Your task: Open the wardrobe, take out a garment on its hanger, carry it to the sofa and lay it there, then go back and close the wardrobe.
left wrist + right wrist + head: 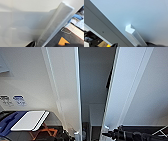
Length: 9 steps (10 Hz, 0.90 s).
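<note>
- Wardrobe (65, 84) stands directly ahead, both doors part open, a dark gap between them.
- Doors judged rigid, light, smooth-faced; best taken by the small vertical handles.
- Left handle (56, 23) lies close beside the left arm; right handle (135, 34) close by the right arm (130, 135).
- Fingers' opening and hold: cannot tell on either side.
- A dark edge inside (109, 80) may be the garment; uncertain.

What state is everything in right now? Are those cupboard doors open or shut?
Wardrobe: both doors part-open, dark gap between them.
Left door handle: gripper close beside it; grip unclear.
Right door handle: gripper close beside it; grip unclear.
Garment: dark sliver inside the gap.
</note>
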Available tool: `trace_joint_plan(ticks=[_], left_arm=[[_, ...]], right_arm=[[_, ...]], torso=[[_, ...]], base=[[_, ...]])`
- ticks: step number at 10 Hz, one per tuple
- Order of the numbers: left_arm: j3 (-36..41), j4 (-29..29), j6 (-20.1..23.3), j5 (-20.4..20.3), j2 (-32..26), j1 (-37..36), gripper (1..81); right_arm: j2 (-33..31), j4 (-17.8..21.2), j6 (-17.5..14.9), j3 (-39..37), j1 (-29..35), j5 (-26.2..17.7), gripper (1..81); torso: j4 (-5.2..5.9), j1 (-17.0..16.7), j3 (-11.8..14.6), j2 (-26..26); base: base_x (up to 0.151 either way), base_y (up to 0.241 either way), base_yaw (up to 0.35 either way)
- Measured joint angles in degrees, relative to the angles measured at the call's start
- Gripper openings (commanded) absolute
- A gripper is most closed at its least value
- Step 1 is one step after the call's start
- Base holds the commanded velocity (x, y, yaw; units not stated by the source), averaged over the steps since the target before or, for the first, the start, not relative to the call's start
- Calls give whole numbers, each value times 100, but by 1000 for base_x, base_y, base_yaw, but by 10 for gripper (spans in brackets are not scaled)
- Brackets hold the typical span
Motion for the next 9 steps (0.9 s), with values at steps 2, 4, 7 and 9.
trace_joint_plan(ticks=[2, 4, 7, 9], left_arm=[[215, 46, -2, 4, -251, 74, 811], [421, 127, 1, -38, -458, 95, 811], [642, 193, 17, -208, -774, 215, 811], [724, 258, 22, -265, -909, 297, 811]], right_arm=[[-149, -20, 0, 140, -55, 7, 811], [-301, -39, 2, 272, -107, -1, 811], [-647, -67, 7, 560, -216, -34, 811], [-692, -87, 0, 595, -246, 7, 811]], torso=[[0, 0, 0, 0], [0, 0, 0, 0], [0, 2, 0, 0], [0, 2, 0, 0]], base=[[0, 0, 0], [0, 0, 0], [0, 0, 0], [0, 0, 0]])
